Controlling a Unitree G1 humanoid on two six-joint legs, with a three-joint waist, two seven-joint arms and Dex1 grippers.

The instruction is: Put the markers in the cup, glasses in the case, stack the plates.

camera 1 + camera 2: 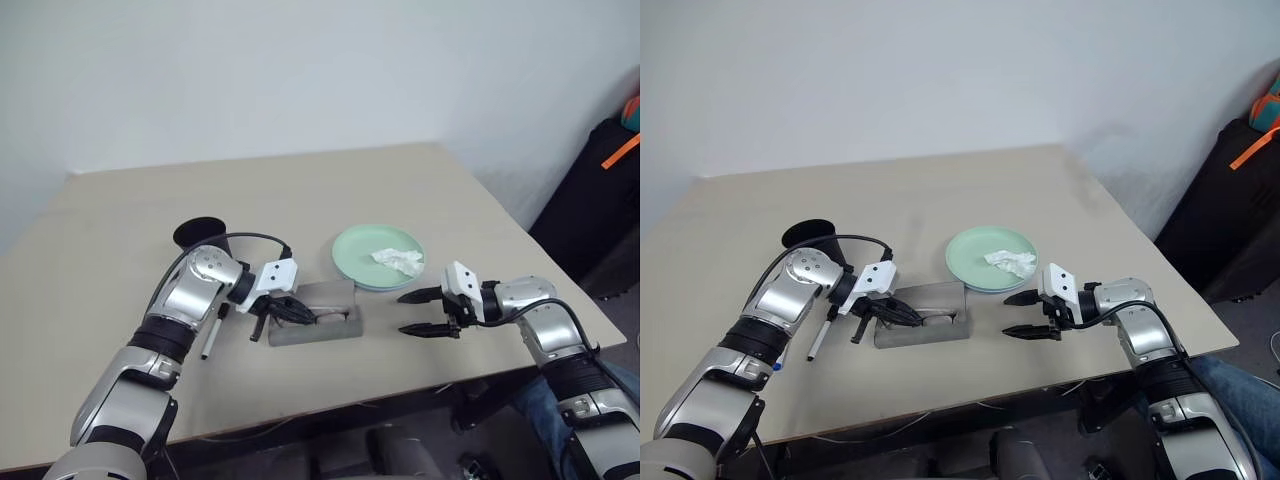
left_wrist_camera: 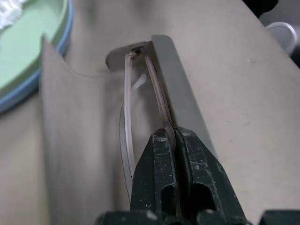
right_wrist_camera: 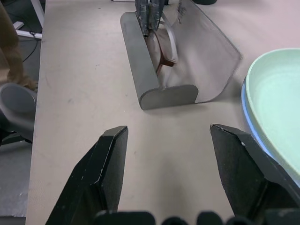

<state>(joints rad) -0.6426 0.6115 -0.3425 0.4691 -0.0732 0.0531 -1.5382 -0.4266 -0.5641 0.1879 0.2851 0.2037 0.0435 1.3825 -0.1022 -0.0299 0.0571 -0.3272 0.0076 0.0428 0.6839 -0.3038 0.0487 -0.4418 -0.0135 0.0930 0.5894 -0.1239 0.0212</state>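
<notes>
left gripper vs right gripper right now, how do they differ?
The left gripper is shut on the glasses, pinching the frame over the open case; the right gripper is open and holds nothing. The left sits at the case; the right hovers apart, near the stacked plates. Both have two black fingers.

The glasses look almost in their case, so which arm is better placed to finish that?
The left. Its gripper is already shut on the glasses, holding them inside the open case. The right gripper hangs open and empty beside the case, nearer the plates, so it would probably only help with the lid.
</notes>
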